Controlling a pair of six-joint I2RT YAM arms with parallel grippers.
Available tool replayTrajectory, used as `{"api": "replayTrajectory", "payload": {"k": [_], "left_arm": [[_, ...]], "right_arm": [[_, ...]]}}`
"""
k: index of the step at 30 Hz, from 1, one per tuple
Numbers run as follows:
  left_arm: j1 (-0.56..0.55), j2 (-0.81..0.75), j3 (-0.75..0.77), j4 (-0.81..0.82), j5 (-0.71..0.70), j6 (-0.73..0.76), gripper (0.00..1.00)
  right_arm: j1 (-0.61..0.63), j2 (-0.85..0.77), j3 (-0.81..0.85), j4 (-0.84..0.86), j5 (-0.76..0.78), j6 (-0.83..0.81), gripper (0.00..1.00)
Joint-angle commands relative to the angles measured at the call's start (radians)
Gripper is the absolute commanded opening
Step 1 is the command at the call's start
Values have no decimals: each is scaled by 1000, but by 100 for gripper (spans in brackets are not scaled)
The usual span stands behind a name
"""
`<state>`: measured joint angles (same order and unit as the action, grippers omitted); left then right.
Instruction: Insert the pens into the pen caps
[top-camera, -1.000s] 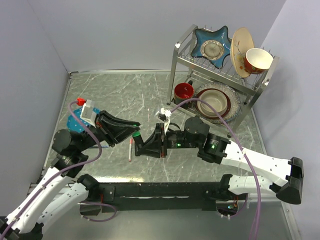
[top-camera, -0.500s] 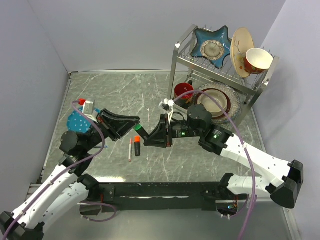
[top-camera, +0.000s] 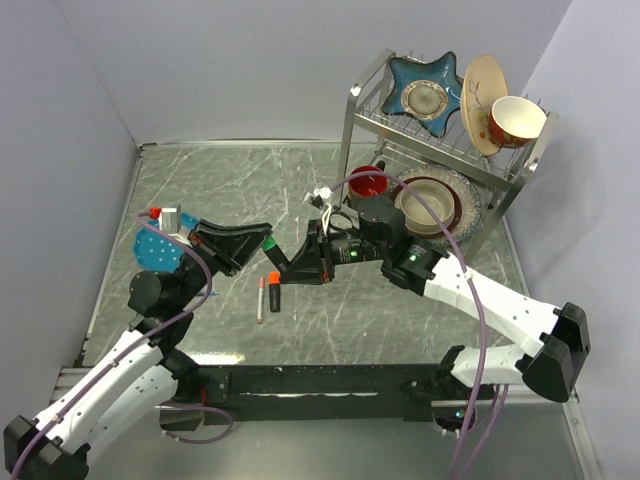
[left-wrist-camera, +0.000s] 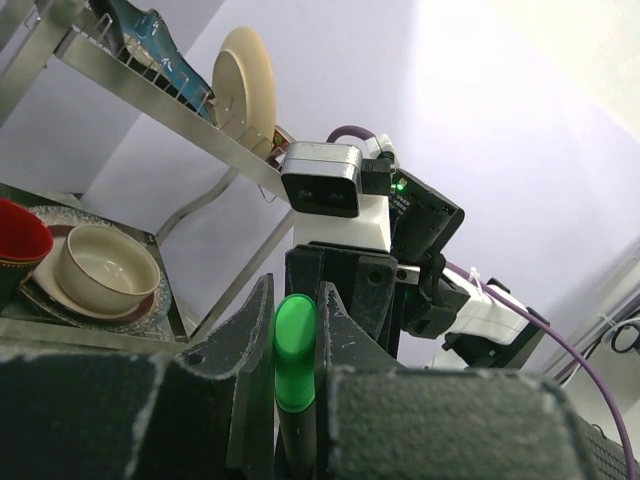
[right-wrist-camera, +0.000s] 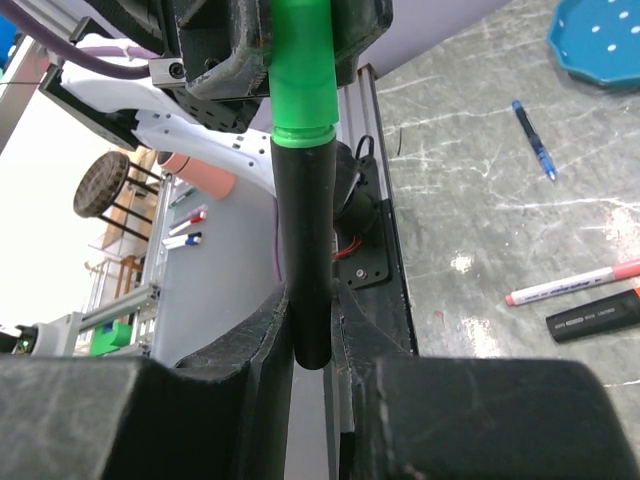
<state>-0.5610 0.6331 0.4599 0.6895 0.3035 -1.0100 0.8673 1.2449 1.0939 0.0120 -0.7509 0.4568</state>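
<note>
The green-tipped black marker (right-wrist-camera: 305, 260) is held in the air between both grippers above the table's middle. My right gripper (right-wrist-camera: 310, 310) is shut on its black body. My left gripper (left-wrist-camera: 295, 320) is shut on the green cap (left-wrist-camera: 295, 345), which sits on the marker's end (right-wrist-camera: 303, 70). In the top view the left gripper (top-camera: 264, 243) and right gripper (top-camera: 279, 262) meet tip to tip. The orange-tipped marker (top-camera: 273, 291) and the thin white pen (top-camera: 261, 298) lie on the table below them. The blue pen (right-wrist-camera: 531, 138) lies farther left. Loose orange and pink caps are not visible.
A round blue white-dotted plate (top-camera: 155, 248) lies at the left, partly under the left arm. A metal dish rack (top-camera: 440, 130) with plates, bowls and a red cup (top-camera: 367, 184) stands at the back right. Grey walls close in the left and the back.
Both grippers have moved together toward the back of the table with the green marker between them. The orange-tipped marker, hidden one second ago, now shows below them.
</note>
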Motion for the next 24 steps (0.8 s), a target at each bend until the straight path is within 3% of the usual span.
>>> {"api": "replayTrajectory", "payload": {"k": [1,7,15,24], "left_arm": [[-57,45,-87,-191,351,-30,1],[-109,69,-139,-56,394,-88,1],[-166,86,-115,-169,362,-50,1],[-203,99,-135,-136,408,-53,1]], "right_arm": [[-53,5,192,418,174,17,0],[-71,24,212,434,156,28,0],[-99,62,282,415,142,25,0],[-143,106,311,485,61,85,0]]}}
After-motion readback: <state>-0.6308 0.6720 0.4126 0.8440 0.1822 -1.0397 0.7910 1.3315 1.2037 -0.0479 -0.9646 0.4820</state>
